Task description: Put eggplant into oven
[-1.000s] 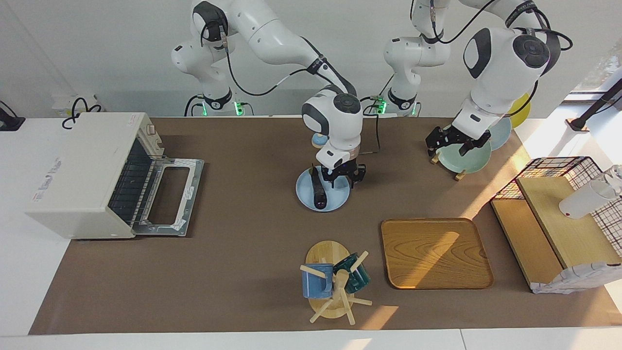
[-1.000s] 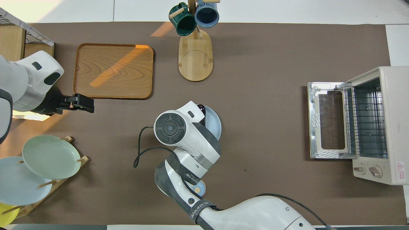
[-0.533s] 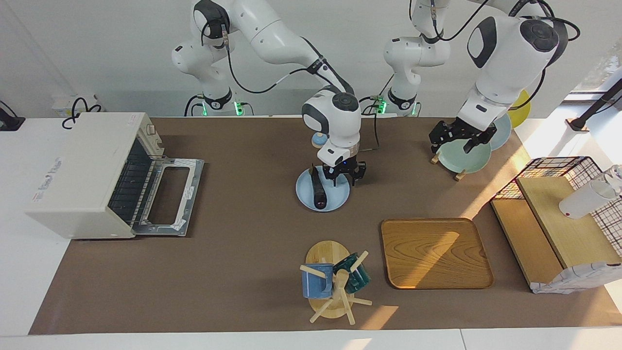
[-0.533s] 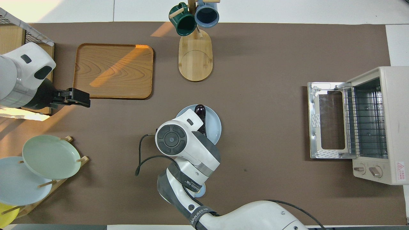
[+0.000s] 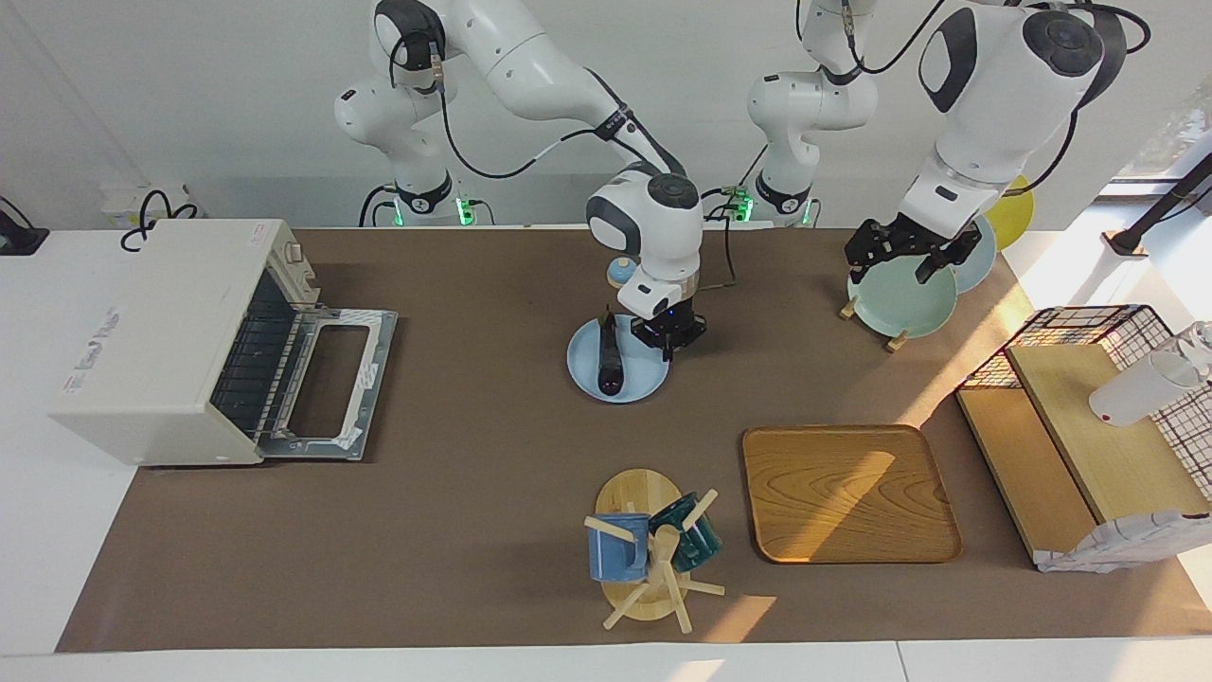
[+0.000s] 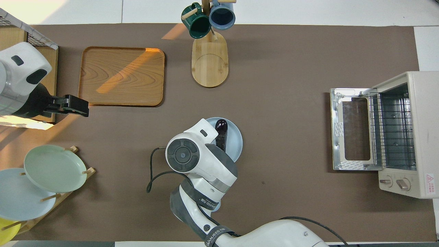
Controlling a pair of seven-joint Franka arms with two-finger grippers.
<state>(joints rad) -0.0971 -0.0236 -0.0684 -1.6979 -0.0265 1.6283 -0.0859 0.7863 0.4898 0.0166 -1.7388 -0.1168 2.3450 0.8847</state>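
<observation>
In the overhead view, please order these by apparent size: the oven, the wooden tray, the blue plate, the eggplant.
1. oven, with its open door
2. wooden tray
3. blue plate, partly hidden by the right arm
4. eggplant, partly hidden too

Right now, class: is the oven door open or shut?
Open. The oven has its glass door folded down flat on the table, wire rack exposed.

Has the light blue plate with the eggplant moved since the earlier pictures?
Yes. The light blue plate with the eggplant has slid a little toward the oven, in the grip of the shut right gripper.
</observation>
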